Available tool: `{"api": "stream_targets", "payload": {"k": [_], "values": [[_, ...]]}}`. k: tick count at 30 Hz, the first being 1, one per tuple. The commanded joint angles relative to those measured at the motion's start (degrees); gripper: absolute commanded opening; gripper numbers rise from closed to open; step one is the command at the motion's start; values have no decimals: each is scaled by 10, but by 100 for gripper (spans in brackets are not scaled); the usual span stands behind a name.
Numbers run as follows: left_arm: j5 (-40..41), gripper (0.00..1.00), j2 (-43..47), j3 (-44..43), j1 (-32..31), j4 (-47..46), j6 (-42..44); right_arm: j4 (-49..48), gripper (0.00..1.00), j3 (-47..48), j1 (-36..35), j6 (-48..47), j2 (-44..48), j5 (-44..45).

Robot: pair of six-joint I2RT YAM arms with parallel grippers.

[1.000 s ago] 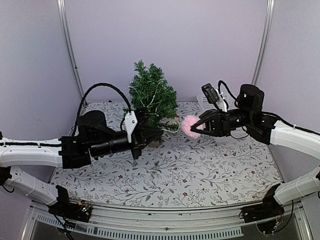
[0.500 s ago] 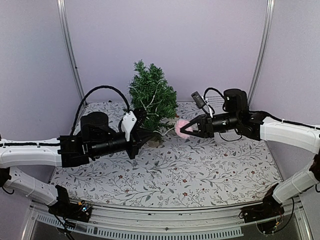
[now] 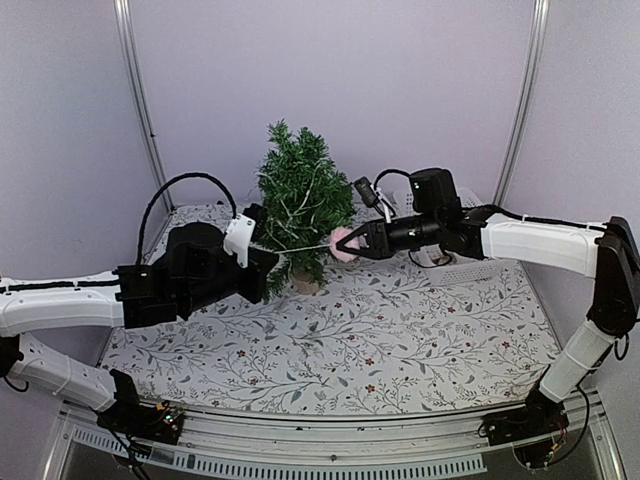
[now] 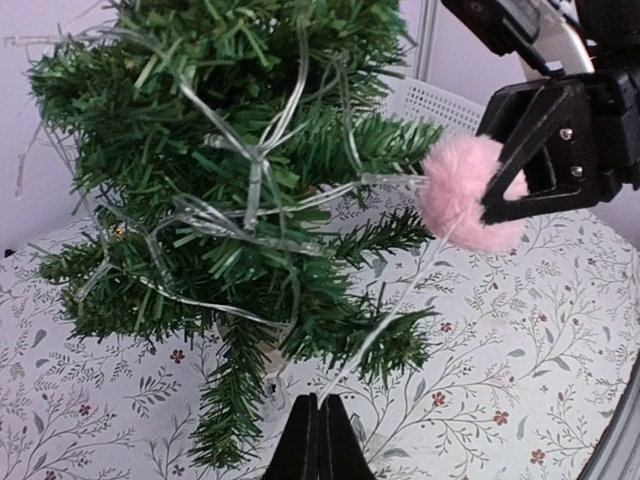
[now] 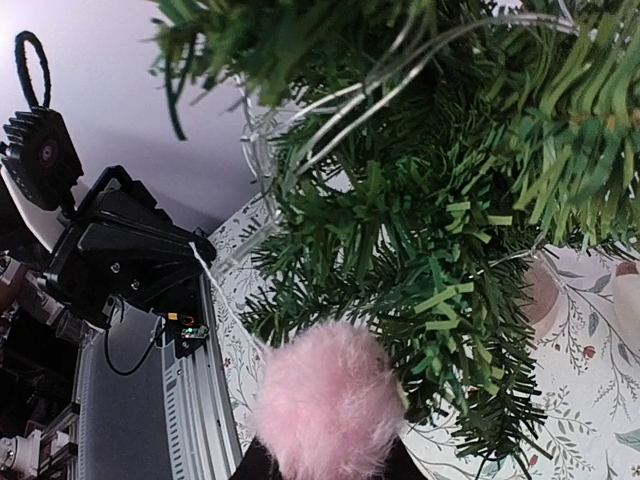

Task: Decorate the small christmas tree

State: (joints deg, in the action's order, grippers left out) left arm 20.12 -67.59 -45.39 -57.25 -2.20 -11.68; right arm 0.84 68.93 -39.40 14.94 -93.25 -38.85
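Left gripper (image 4: 318, 432): jaws closed flat on a thin white thread (image 4: 380, 322), low and just in front of the tree's left side. The thread runs up and right, fairly taut, to the pink pom-pom (image 3: 343, 243).

Centre: the small christmas tree (image 3: 300, 200) stands upright on its stump base (image 3: 306, 285) at the back of the floral table cover (image 3: 400, 340). A clear wire garland (image 4: 250, 170) is already looped through the branches.

Right gripper (image 3: 359, 243): jaws clamped on the pom-pom, which sits at the tips of the right-hand mid branches, touching or nearly so; I cannot tell which.

Step in hand, as I judge it: seat the pom-pom on a branch. I'd push it in above a stiff bough and let the left side give slack so the thread drapes over the needles rather than tugging. The tree looks light, so a taut thread could tip it.

In the way: the garland loops could snag either finger. Farther right, a white mesh basket (image 4: 440, 100) sits behind the right arm, clear of the work.
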Motion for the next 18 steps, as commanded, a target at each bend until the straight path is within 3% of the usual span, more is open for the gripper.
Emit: {"api": "stream_targets", "payload": {"k": [1,12,18], "values": [[29,0,-1,-4,16,44,-29,20,0,26,-13,-3,-27,31],[-50,0,-26,20,13,58,-38,30,0,26,-23,-17,-50,37],[-86,0,-72,-13,-2,88,-18,25,0,27,-30,-11,-60,40]]}}
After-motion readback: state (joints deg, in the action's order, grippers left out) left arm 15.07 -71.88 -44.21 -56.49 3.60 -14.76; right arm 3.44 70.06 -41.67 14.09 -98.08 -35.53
